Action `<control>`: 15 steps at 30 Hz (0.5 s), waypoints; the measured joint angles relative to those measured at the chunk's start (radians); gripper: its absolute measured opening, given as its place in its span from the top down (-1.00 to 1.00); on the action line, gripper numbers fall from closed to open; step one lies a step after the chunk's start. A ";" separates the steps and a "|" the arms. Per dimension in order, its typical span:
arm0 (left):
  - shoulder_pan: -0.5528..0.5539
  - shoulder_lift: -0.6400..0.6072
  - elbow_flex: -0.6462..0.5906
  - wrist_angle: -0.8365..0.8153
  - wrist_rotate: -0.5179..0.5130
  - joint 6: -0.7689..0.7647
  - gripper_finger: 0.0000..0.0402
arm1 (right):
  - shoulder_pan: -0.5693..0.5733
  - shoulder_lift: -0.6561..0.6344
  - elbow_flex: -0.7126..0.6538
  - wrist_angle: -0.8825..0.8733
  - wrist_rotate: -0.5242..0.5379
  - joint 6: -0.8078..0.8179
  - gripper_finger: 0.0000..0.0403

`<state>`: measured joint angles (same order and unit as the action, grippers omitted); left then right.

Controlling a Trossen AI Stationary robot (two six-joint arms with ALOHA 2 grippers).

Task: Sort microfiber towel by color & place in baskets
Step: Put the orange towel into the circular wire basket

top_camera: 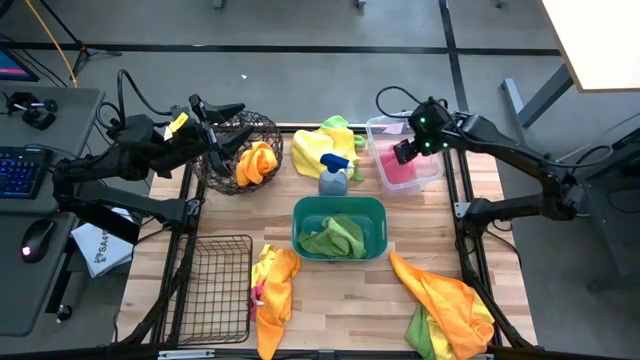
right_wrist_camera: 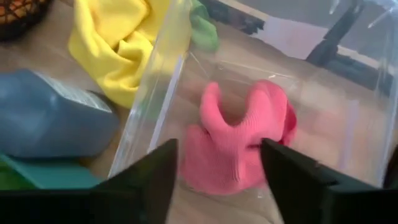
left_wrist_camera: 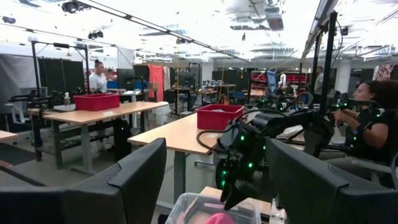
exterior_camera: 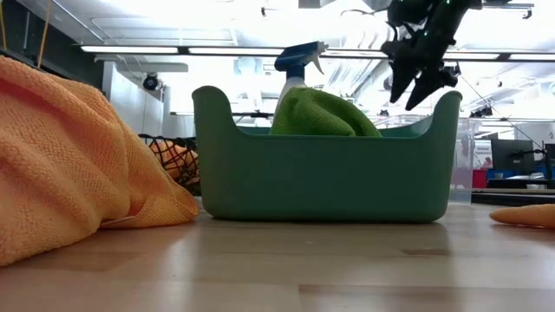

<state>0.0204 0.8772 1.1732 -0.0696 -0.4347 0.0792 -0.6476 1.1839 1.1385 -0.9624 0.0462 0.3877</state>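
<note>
Sorting scene: wooden table (top_camera: 350, 300), high view.
Baskets: teal tub (top_camera: 339, 212) centre, green cloths; clear bin (top_camera: 435, 165) upper right, pink towel (right_wrist_camera: 239, 140) lying loose inside.
Towels: orange-yellow heaps (top_camera: 445, 300) along the bottom edge; soft, light, floppy, best pinched at a raised fold.
Right gripper (right_wrist_camera: 217, 171): above the bin, fingers parted, empty.
Left gripper (top_camera: 218, 135): upper left, spread wide by the round wire basket (top_camera: 262, 130).
Only the right wrist view shows the pink towel's folds.
</note>
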 joint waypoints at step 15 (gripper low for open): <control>0.000 0.062 0.000 -0.072 -0.020 -0.042 -0.31 | 0.326 -0.147 0.058 -0.156 -0.259 0.175 -0.60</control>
<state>0.0203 0.9389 1.1732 -0.1418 -0.4549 0.0368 -0.3218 1.0367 1.1960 -1.1181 -0.2132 0.5632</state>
